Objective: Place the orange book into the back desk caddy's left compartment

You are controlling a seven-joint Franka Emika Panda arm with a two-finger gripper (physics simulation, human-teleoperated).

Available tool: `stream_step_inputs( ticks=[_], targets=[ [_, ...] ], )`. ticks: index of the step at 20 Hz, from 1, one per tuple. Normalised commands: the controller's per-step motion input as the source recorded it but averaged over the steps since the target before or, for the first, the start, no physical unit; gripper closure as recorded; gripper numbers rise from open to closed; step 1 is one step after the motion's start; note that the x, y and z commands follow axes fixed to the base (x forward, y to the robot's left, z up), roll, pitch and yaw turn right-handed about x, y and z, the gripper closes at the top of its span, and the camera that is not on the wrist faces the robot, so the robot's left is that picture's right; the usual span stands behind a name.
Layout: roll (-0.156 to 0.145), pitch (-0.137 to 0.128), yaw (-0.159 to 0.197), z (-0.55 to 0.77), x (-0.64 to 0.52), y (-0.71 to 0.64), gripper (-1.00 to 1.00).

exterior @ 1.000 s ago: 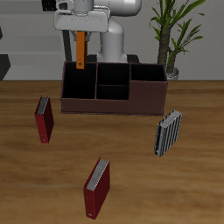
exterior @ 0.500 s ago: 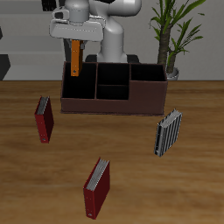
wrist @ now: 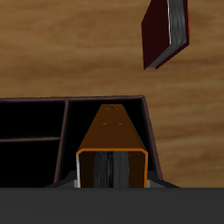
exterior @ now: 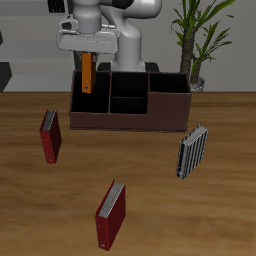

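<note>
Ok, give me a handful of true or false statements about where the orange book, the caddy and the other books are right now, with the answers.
1. The end effector holds the orange book upright above the back desk caddy. True.
2. The orange book lies flat on the table. False: it hangs from the end effector over the left compartment.
3. Two dark red books, one and another, stand on the table in front of the caddy. True.
4. The grey-and-black striped book sits inside the caddy. False: it stands on the table, outside it.
</note>
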Motion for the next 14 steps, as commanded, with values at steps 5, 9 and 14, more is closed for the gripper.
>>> stream_step_inputs(
  ticks=[5,9,14],
  targets=[
    [0.002,0.049,-0.011,-0.26,0.07,-0.03,1.0],
    [-0.005,0.038,-0.011,-0.22,0.05,-0.04,1.0],
    [-0.007,0.034,0.002,-0.25,0.08,-0.04,1.0]
  ],
)
